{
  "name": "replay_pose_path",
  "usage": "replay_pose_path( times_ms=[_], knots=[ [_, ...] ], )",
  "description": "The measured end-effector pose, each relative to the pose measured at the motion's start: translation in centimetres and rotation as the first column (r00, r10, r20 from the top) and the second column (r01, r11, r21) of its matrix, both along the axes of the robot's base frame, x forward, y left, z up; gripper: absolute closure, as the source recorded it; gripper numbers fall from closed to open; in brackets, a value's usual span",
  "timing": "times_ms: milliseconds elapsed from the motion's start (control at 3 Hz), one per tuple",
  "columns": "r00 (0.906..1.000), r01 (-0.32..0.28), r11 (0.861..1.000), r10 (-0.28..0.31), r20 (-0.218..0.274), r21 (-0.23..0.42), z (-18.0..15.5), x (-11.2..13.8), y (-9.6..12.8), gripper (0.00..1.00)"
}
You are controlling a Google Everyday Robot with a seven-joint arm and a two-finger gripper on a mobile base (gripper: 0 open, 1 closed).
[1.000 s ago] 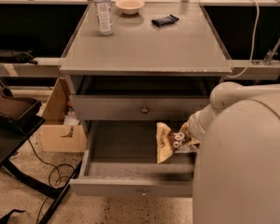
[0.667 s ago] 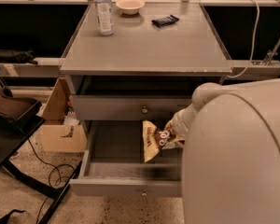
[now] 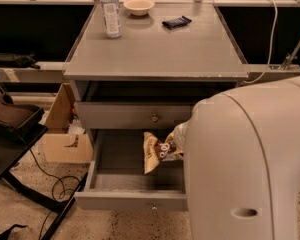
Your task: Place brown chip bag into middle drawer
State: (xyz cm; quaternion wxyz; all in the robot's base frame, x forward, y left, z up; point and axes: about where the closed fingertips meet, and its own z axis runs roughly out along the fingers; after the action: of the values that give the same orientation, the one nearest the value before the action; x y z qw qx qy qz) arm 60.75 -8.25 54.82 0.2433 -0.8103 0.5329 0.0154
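Observation:
The brown chip bag [image 3: 155, 151], brown and yellow with white lettering, hangs tilted over the inside of the open middle drawer [image 3: 130, 200], right of its centre. My gripper [image 3: 176, 143] is at the bag's right end and is shut on it. My big white arm [image 3: 245, 169] hides most of the gripper and the drawer's right part. The drawer is pulled far out, and its front carries a small knob [image 3: 153, 205]. The grey drawer above it [image 3: 120, 116] is closed.
A water bottle [image 3: 110, 11], a bowl [image 3: 139, 5] and a small black wrapped bar [image 3: 176, 22] stand on the cabinet top [image 3: 155, 49]. A cardboard box [image 3: 65, 134] and a black stand [image 3: 10, 129] with cables are on the floor at the left.
My arm has swung left and now covers more of the view. The chip bag moved left with it, further over the drawer's inside.

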Motion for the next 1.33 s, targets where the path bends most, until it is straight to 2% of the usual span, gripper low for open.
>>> replay_pose_path(
  times_ms=[333,667,1000,1333],
  knots=[
    [0.9999,0.001,1.000,-0.001,-0.011,0.001,-1.18,0.11,0.31,1.00],
    [0.9999,0.001,1.000,-0.001,-0.011,0.001,-1.18,0.11,0.31,0.82],
    [0.9999,0.001,1.000,-0.001,-0.011,0.001,-1.18,0.11,0.32,0.57],
    [0.9999,0.001,1.000,-0.001,-0.011,0.001,-1.18,0.11,0.32,0.28]
  ],
)
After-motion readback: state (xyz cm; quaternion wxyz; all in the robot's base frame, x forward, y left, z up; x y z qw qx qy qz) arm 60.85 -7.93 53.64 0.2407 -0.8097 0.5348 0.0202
